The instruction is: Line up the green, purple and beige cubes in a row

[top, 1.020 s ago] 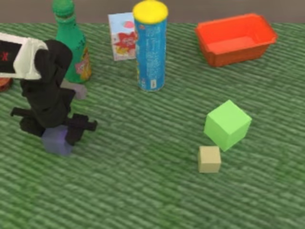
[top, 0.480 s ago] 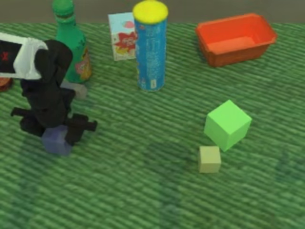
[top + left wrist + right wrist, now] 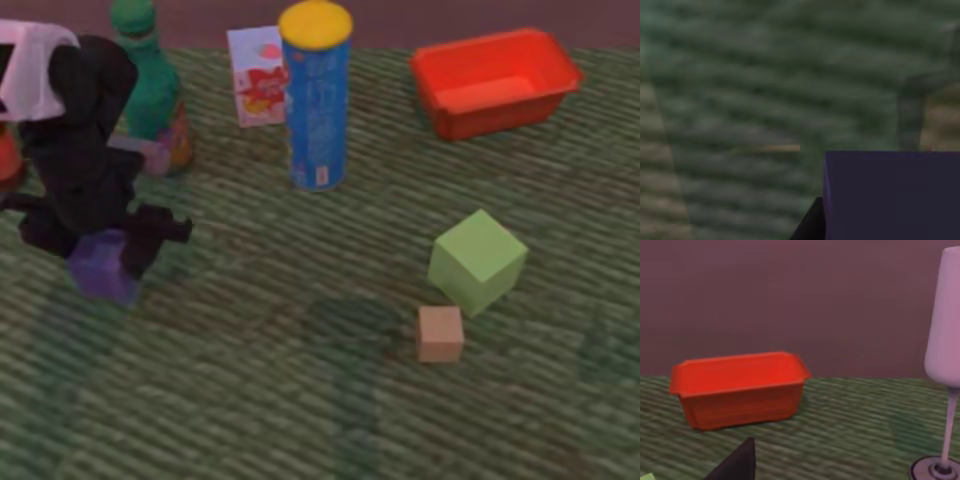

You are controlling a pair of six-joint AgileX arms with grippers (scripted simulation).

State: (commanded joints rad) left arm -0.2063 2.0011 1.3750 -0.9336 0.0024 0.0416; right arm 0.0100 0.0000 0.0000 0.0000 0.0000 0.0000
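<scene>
rendered simulation tabletop: a green ribbed mat [image 3: 300, 400] before a blank flat wall [image 3: 790, 290], set with household props. beyond the left gripper [image 3: 105, 250] stand a green bottle [image 3: 150, 95], blue canister [image 3: 317, 95], carton [image 3: 258, 75] and orange-red tub [image 3: 495, 80].

Our left gripper [image 3: 105, 262] covers part of the purple cube [image 3: 100, 266] from above, and its fingers show at the cube's sides. In our left wrist view the cube [image 3: 892, 195] runs off the picture's edge. Our left arm hides part of the green bottle [image 3: 152, 95]. Our right gripper is out of the top view; one dark fingertip [image 3: 737, 462] shows, cut off.
</scene>
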